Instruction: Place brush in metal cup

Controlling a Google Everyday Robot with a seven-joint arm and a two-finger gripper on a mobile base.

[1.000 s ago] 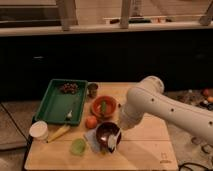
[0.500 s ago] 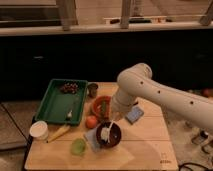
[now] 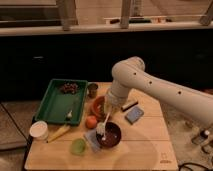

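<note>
We see the gripper (image 3: 110, 112) clasping the brush (image 3: 103, 128) — head down (tilted) over the dark bowl (image 3: 115, 138). The metal cup (image 3: 92, 90) stands at its eleven o'clock.

Tilted brush (image 3: 105, 123) hangs from pincer (image 3: 111, 110); metal cup (image 3: 92, 90) upright.

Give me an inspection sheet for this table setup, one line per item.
Surface: wooden table, crowded on its left half.
Job's things: brush slants head down at the dark bowl's left rim; metal cup stands upright beside the green tray.
Clutter: orange bowl, orange fruit, green cup, white cup, blue sponge.
Gripper: gripper at the brush's handle top, over the orange bowl.
Cables: black cable on the floor by the table's front right corner.
Surroundings: dark cabinet front behind the table.
</note>
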